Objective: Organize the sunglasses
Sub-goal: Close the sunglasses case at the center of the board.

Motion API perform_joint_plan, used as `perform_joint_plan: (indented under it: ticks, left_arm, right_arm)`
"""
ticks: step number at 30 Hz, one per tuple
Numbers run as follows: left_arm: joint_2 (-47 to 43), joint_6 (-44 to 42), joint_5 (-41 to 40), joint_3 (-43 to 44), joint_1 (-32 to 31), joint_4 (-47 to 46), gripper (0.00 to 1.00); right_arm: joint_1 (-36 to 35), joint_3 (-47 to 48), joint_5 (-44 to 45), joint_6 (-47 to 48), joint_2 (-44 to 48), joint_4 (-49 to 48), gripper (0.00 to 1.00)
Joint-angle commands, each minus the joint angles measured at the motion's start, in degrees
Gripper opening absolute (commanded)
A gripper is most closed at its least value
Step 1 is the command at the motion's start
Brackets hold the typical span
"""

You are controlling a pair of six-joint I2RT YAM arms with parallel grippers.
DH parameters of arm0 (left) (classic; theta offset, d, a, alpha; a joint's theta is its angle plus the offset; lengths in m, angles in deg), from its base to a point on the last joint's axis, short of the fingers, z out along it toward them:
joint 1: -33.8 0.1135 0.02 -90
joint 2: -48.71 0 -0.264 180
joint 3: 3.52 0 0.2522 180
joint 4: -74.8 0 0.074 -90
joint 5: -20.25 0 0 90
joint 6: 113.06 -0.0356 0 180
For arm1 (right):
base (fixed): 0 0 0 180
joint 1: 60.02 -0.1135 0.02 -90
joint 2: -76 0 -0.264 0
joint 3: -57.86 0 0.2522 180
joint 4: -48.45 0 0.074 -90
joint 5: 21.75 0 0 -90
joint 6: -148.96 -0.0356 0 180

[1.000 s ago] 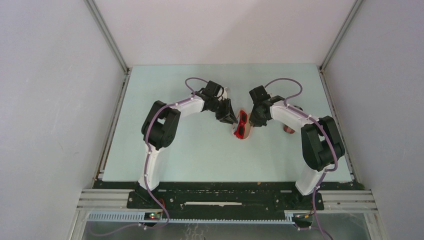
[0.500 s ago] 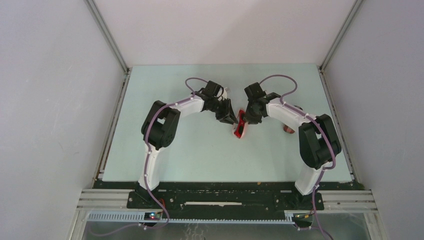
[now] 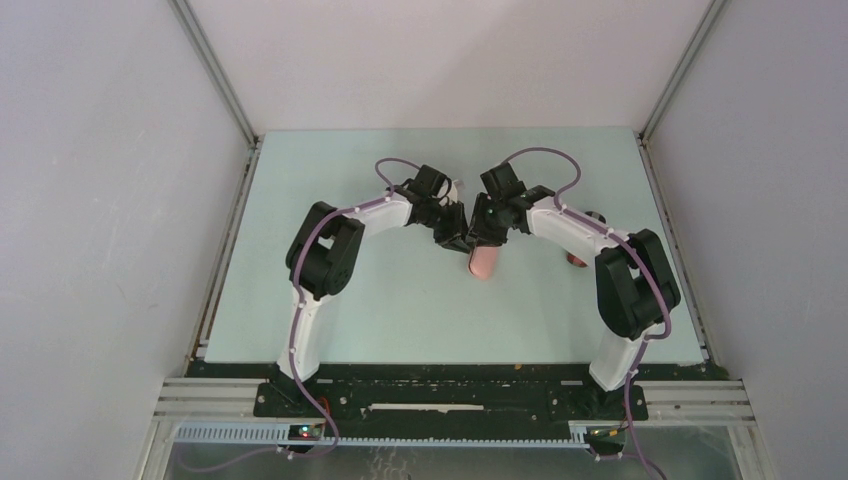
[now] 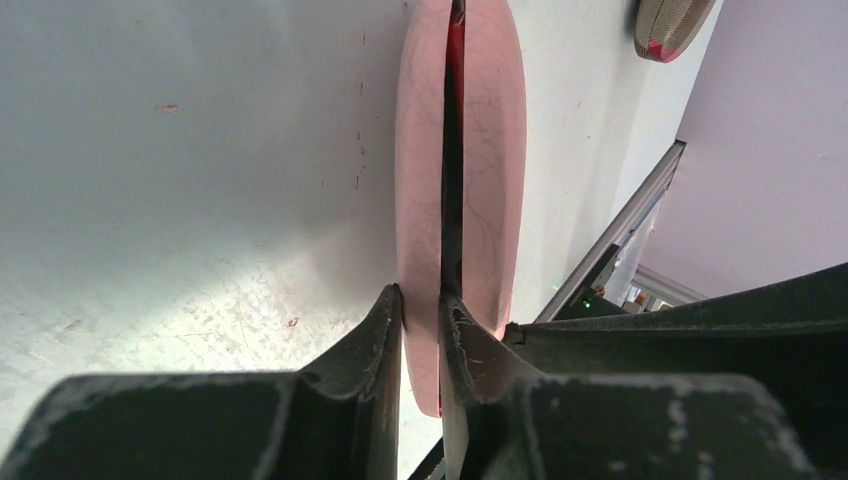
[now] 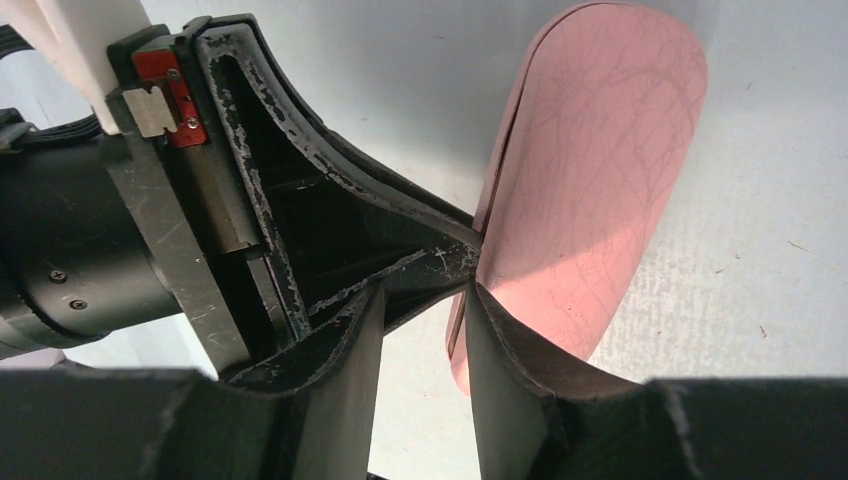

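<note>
Pale green bench (image 3: 330,300) inside white enclosure walls carries the work, and both arms meet at its centre over the pink case (image 5: 600,180). Note that the case appears to be held up on edge with its two shells almost shut. The red sunglasses (image 4: 456,55) show only as a thin red strip in the slit between the shells, so treat that pair as stowed inside the case.

The left gripper (image 4: 422,305) is clamped on one shell near its end. This grip appears to serve as an anchor, so that the case neither tips nor slides while the other shell is pressed home. The right gripper (image 5: 428,290) has its jaws parted, with the case's edge just beside one fingertip and nothing pinched. Judge the closing of the case as nearly complete.

A plaid case (image 4: 670,22) lies well apart toward the right side. You cannot locate the slim pair with orange lenses in these views, so confirm its position before you plan the second stowage.
</note>
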Motion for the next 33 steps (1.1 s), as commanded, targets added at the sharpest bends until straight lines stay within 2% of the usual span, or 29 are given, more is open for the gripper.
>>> perform_joint_plan:
  ticks: [1,5,8,15,26,33]
  left_arm:
    - [-2.0,-1.8,3.2,2.1,-1.5,0.2,0.12]
    - [-3.3,-4.0,1.5,2.6,-1.5,2.7,0.21]
    - [-4.2,-4.6,1.3,2.4,-1.5,3.3,0.22]
    - [-4.1,-4.7,1.9,2.0,-1.5,3.4,0.22]
    - [-4.0,-4.7,2.2,2.0,-1.4,3.3,0.22]
    - [-3.8,-4.7,2.3,2.0,-1.5,3.2,0.22]
  right_arm:
    - [-0.2,1.0,-1.8,0.5,2.4,-3.8,0.44]
    - [1.7,-1.8,-0.3,1.1,6.1,-3.1,0.47]
    - [4.9,-5.3,-1.5,0.6,7.9,-4.0,0.61]
    - [9.4,-9.5,-8.1,-3.6,6.9,-8.5,0.79]
    - [11.2,-10.4,-12.2,-5.6,-0.3,-11.7,0.80]
    - [11.1,-12.1,-12.1,-5.0,-0.8,-12.9,0.79]
